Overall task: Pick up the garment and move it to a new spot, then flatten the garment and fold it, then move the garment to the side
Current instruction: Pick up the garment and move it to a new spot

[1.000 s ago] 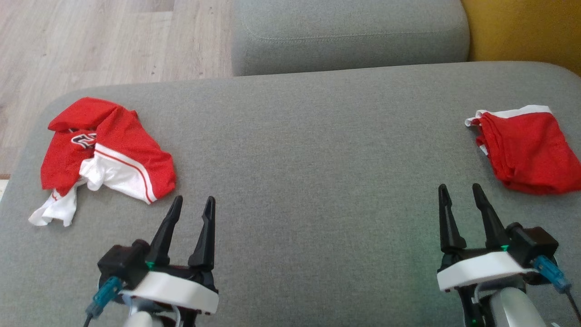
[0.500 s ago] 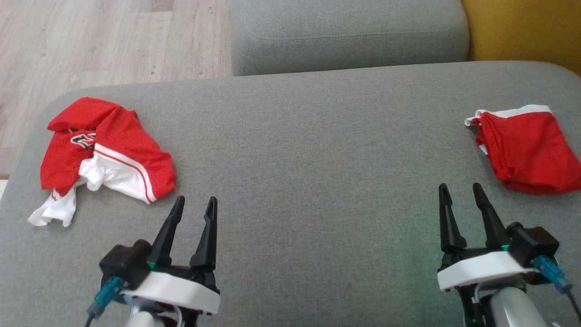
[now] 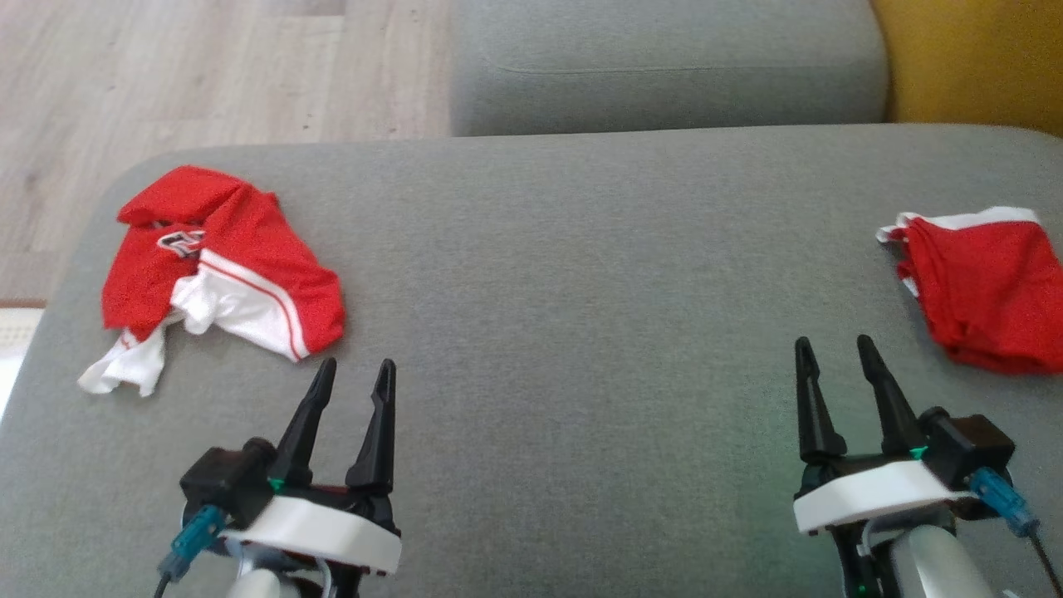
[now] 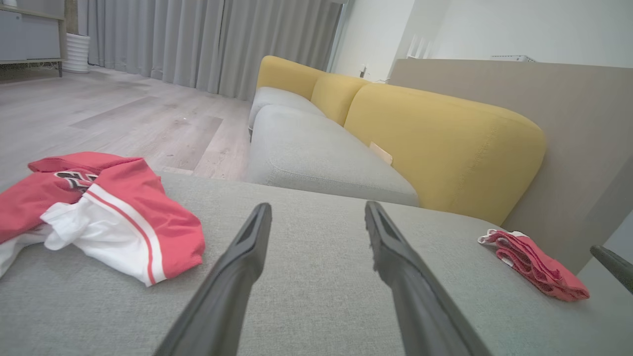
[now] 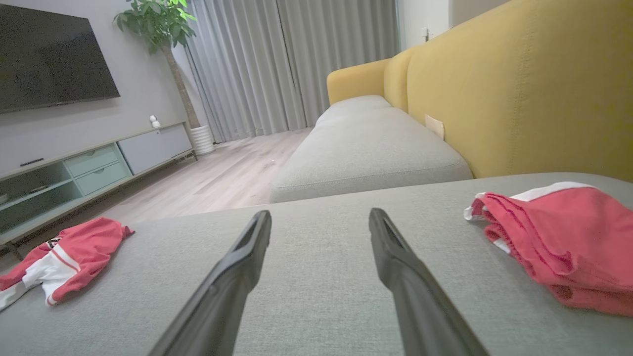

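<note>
A crumpled red and white garment lies at the far left of the grey cushion; the same garment sits left of my left fingers and, small, at the lower left of the right wrist view. My left gripper hovers open and empty just right of and nearer than it. A folded red garment with a white edge rests at the far right, also seen as a folded pile right of my right fingers. My right gripper is open and empty, left of that pile.
A second grey cushion lies beyond the first, with a yellow backrest along the right. Wooden floor drops off past the cushion's left and far-left edges. A TV cabinet and a plant stand across the room.
The whole head picture has shifted right and turned slightly clockwise, so the camera moved. Both grippers stay open and the garments lie where they were.
</note>
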